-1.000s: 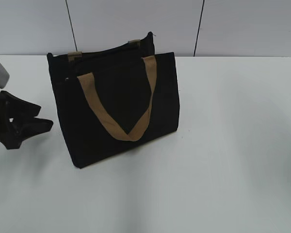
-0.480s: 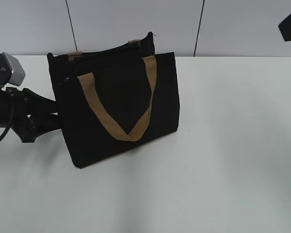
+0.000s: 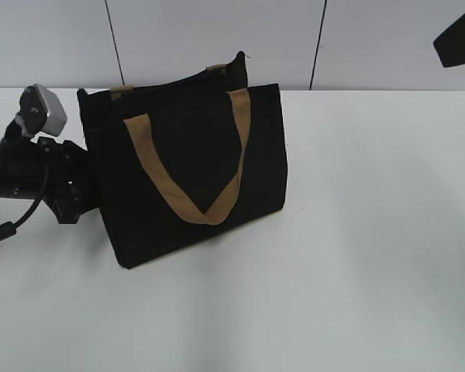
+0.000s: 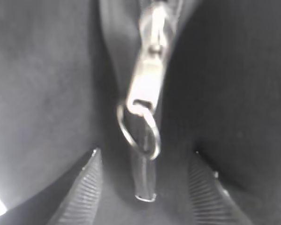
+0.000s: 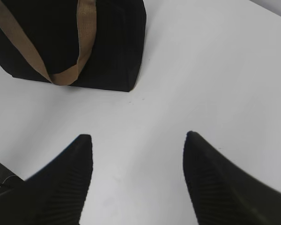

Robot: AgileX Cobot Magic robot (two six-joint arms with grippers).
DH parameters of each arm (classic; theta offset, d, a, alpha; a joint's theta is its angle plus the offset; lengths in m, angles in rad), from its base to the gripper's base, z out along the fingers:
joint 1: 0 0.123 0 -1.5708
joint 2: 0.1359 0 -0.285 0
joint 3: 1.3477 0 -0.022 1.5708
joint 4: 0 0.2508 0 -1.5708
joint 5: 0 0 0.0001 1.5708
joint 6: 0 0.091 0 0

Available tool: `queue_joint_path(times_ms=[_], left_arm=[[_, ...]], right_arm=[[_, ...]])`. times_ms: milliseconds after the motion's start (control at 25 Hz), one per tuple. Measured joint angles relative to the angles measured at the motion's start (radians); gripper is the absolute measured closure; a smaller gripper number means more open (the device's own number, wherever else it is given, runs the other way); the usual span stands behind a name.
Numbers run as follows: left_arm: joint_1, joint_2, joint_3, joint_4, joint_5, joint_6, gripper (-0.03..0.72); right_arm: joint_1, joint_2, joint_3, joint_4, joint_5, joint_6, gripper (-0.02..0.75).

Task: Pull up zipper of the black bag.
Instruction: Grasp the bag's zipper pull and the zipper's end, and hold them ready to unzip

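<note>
The black bag [image 3: 190, 170] stands on the white table, a tan strap handle [image 3: 187, 174] hanging over its front. My left gripper [image 3: 84, 194] is pressed against the bag's left end. In the left wrist view its jaws are open, one on each side of the zipper's silvery metal pull [image 4: 145, 84] with its ring [image 4: 139, 131] and a dangling tab; the fingers [image 4: 86, 187] do not touch the pull. My right gripper [image 5: 138, 143] is open and empty, high above the table right of the bag [image 5: 107, 42]; only its tip [image 3: 459, 37] shows in the exterior view's top right corner.
A grey panelled wall [image 3: 217, 39] runs behind the table. The white tabletop [image 3: 356, 232] stretches to the right and front of the bag.
My left gripper has moved right, from beside the bag up against its left end. The right gripper has come into the top right corner.
</note>
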Motion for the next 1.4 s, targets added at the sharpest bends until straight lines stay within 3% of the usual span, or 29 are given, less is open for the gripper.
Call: queue_joint_path(times_ms=[120,320,360,600,1000,1400], left_arm=[[-0.004,0.013,-0.002,0.0,-0.007,0.0,0.32],[-0.006,0.014,-0.002,0.001,-0.045,-0.008,0.603],[-0.006,0.014,-0.002,0.001,-0.047,-0.017,0.62],[-0.006,-0.046,-0.002,0.002,-0.081,-0.056,0.62],[-0.006,-0.244,0.001,0.001,-0.221,-0.152,0.62],[-0.006,-0.387,0.039,0.032,-0.273,-0.222,0.62]], right_arm=[[0.0,0.0,0.0,0.001,0.0,-0.001,0.272],[0.0,0.0,0.0,0.017,0.0,-0.035,0.272],[0.0,0.0,0.0,0.018,-0.001,-0.038,0.272],[0.0,0.0,0.0,0.034,-0.025,-0.053,0.314],[0.014,0.033,-0.002,0.22,-0.108,-0.133,0.33],[0.275,0.261,-0.066,0.232,-0.218,-0.153,0.332]])
